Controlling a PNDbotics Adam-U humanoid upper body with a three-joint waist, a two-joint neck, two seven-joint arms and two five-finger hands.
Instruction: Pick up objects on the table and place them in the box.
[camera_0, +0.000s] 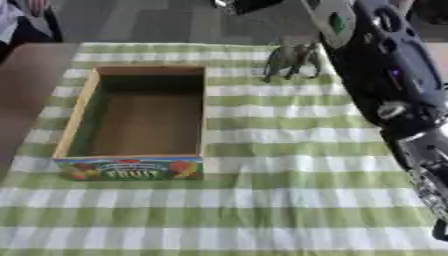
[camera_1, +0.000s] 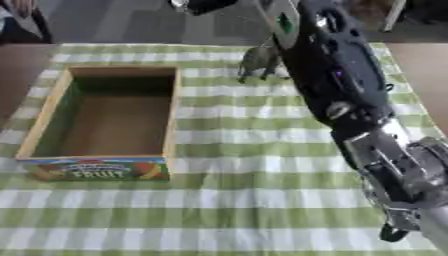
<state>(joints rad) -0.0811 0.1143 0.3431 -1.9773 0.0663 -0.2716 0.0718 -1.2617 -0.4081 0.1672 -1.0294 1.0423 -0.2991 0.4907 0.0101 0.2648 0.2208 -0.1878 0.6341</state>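
Nearest, the box (camera_0: 133, 120) sits empty on the left of the checked cloth (camera_0: 262, 200) covering the table. Farther back stands a grey-green animal figure (camera_0: 291, 59), just left of the right arm, whose robot hand's fingers I cannot make out.

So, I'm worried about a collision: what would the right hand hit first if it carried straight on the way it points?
Probably nothing: the right hand sits at the top edge, aimed far-left beyond the green checked tablecloth. The grey-green toy animal lies farther away than it; depth is unclear.
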